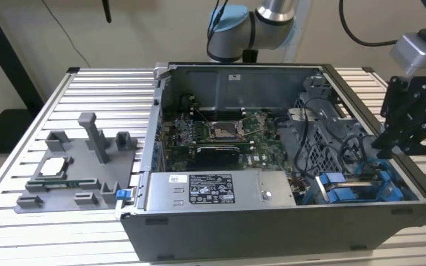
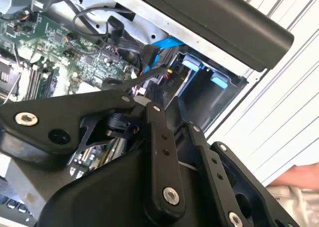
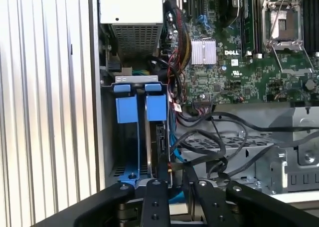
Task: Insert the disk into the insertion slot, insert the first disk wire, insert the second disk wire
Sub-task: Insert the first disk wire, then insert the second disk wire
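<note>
The disk (image 3: 160, 137) stands on edge inside the insertion slot (image 3: 135, 79), held by blue carrier tabs (image 3: 156, 107). In the exterior view this blue bay (image 1: 354, 188) sits at the case's front corner, on the exterior view's right. My black gripper (image 1: 385, 148) hangs just above that corner with its fingers pressed close together. In the first wrist view the gripper (image 3: 174, 174) is right over the disk's connector end, among black wires (image 3: 214, 137) and a blue wire (image 3: 173, 152). I cannot tell whether a wire is pinched. In the second wrist view a black wire (image 2: 144, 75) runs toward the bay.
The open computer case (image 1: 272, 227) lies on a slatted metal table (image 1: 102, 94). Inside are the motherboard (image 1: 221, 133), a labelled grey power-supply box (image 1: 213, 189) and a perforated metal cage (image 1: 324, 138). A grey fixture (image 1: 72, 166) with small parts stands at the exterior view's left.
</note>
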Robot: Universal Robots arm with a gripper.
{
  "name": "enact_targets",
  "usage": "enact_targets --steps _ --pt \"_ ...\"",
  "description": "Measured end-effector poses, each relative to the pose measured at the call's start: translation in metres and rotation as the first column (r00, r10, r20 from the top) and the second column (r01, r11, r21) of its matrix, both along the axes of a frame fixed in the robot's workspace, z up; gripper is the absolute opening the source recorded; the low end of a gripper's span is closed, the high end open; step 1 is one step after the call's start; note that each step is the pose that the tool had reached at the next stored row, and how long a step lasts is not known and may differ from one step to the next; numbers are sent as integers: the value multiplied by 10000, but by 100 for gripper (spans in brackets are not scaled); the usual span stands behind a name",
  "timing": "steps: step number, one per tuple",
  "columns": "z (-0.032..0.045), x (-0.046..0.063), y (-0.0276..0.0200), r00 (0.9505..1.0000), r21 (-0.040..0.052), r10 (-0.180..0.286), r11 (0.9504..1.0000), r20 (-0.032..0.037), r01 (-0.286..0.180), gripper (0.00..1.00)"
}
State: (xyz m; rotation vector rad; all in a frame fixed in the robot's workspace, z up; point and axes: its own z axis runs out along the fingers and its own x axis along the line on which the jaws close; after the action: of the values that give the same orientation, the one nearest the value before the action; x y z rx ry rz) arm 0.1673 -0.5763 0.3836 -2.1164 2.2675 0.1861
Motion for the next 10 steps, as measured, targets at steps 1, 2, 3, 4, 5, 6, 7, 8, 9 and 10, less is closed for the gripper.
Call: enact_targets --steps 1,2,3,4,5,6,7,8,9,10 --pt "28 0 6 10000 -1 0 10000 0 0 100" --pt "41 0 13 10000 1 0 10000 3 0 100" --pt "44 0 19 10000 4 0 10000 6 0 100" --pt "48 2 24 10000 1 2 10000 11 -2 100" --pt "48 9 31 10000 1 2 10000 13 -2 100" --pt "48 22 38 10000 3 1 10000 16 -1 100" --pt "48 37 48 10000 4 0 10000 17 0 100" --pt "49 54 60 10000 3 1 10000 19 -1 100" --pt "49 72 74 10000 2 1 10000 19 -1 100" --pt "49 88 87 10000 3 0 10000 20 0 100"
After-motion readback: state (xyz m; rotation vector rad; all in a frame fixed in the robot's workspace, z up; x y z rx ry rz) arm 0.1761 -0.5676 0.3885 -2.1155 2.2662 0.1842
